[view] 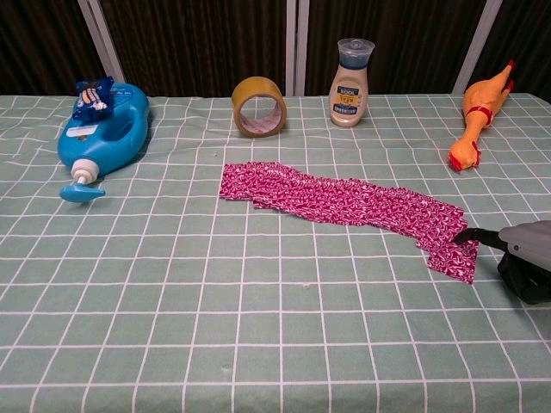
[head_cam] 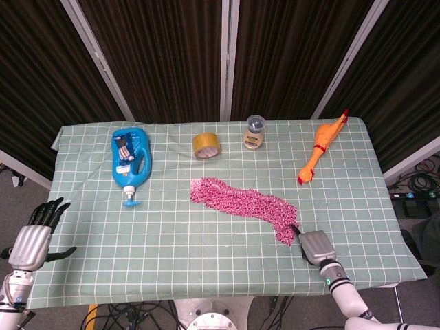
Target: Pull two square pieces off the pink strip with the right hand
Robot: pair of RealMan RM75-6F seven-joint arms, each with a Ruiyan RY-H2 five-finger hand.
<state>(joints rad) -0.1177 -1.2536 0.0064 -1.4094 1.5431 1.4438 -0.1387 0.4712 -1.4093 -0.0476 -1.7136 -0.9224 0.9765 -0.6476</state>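
The pink strip (head_cam: 240,201) (view: 344,200) lies slantwise across the middle of the green checked table. Its right end piece (head_cam: 284,232) (view: 452,256) sits shifted toward the front edge, still touching the rest of the strip; whether it has come apart I cannot tell. My right hand (head_cam: 315,246) (view: 527,258) rests low on the table just right of that piece. Its index fingertip (view: 472,234) is on the piece and presses on it from above; the other fingers are hidden under the hand. My left hand (head_cam: 31,240) hangs off the table's front left corner, fingers spread, holding nothing.
A blue bottle (head_cam: 130,161) lies at the back left. A tape roll (head_cam: 206,145) and a small lotion bottle (head_cam: 254,133) stand at the back middle. An orange rubber chicken (head_cam: 320,148) lies at the back right. The table's front edge (head_cam: 227,292) runs just below my right hand.
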